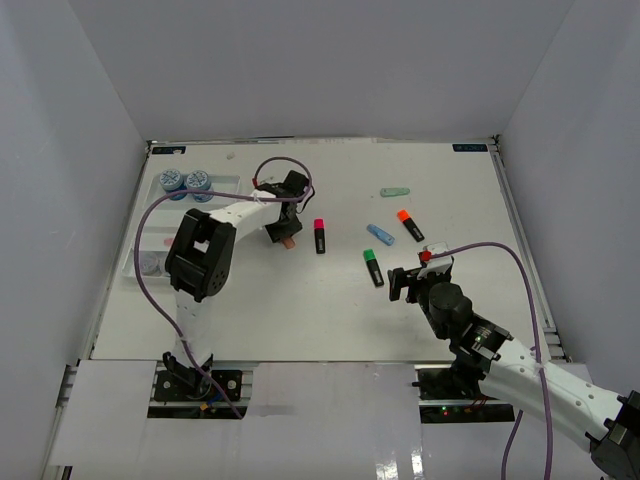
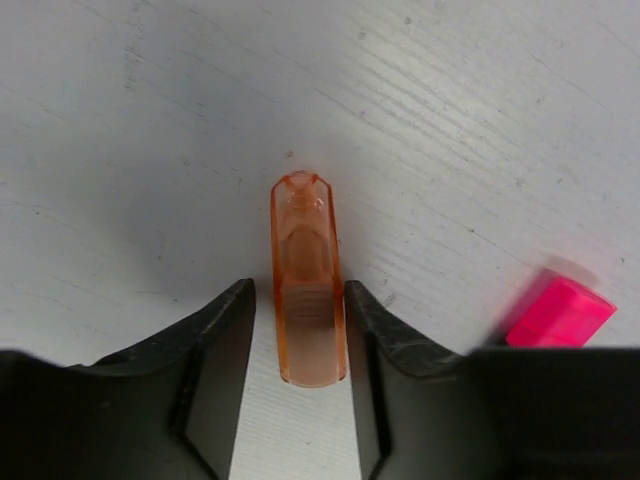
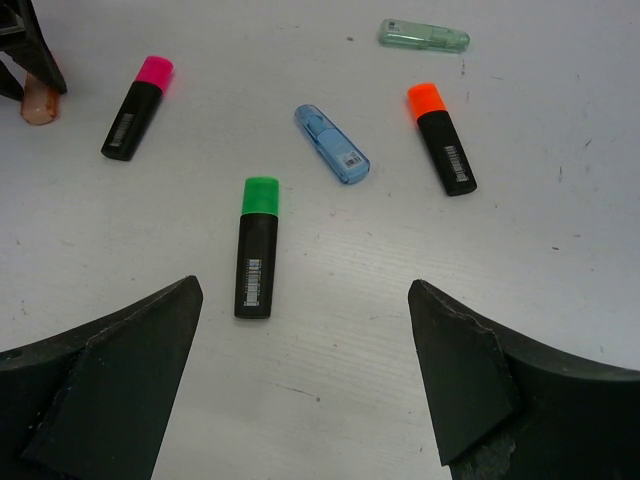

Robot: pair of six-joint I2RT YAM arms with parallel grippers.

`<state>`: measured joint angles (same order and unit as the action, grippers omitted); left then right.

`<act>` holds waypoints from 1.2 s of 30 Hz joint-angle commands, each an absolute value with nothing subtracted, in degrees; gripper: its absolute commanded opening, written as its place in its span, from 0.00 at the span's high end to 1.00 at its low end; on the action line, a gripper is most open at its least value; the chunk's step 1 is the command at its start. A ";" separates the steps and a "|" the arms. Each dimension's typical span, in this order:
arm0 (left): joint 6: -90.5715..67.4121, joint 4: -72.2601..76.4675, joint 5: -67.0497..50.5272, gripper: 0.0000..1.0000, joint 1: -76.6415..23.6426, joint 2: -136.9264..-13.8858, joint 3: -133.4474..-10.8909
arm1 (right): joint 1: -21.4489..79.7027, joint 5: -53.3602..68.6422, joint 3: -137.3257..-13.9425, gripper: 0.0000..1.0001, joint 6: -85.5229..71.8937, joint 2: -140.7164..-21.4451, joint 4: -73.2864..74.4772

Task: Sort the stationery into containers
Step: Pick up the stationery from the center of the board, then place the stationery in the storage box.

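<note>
Currently | left gripper [image 2: 298,288]: orange marker [image 2: 306,310] between fingers [image 2: 215,350] for sorting, I cannot tell if clamped | right gripper [image 3: 305,290]: spread, idle.

The left arm [image 1: 200,258] and right arm [image 1: 530,375] have white shells with bulky black joint housings. A thin purple cable [image 1: 281,159] loops along each, and the fingers [image 3: 110,390] are matte black wedges
</note>
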<state>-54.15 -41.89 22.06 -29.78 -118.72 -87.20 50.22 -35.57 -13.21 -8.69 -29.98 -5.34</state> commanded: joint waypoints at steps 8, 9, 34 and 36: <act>-53.88 -38.76 21.18 0.67 -26.90 -104.70 -77.53 | 50.10 -35.51 -12.92 0.10 -9.67 -29.71 -8.35; -53.70 -38.67 21.01 0.67 -26.37 -103.89 -77.00 | 50.01 -35.51 -12.92 0.10 -9.67 -29.53 -8.26; -51.94 -33.49 6.07 0.64 8.96 -91.84 -64.16 | 50.10 -35.59 -12.66 0.10 -9.67 -28.56 -8.17; -53.26 -32.70 5.98 0.63 9.75 -91.85 -63.46 | 50.01 -35.51 -12.66 0.10 -9.67 -28.39 -8.26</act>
<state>-51.05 -34.63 7.97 8.99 -92.58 -64.10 50.22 -34.74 -13.21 -8.86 -29.10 -5.72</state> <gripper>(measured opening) 0.386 0.901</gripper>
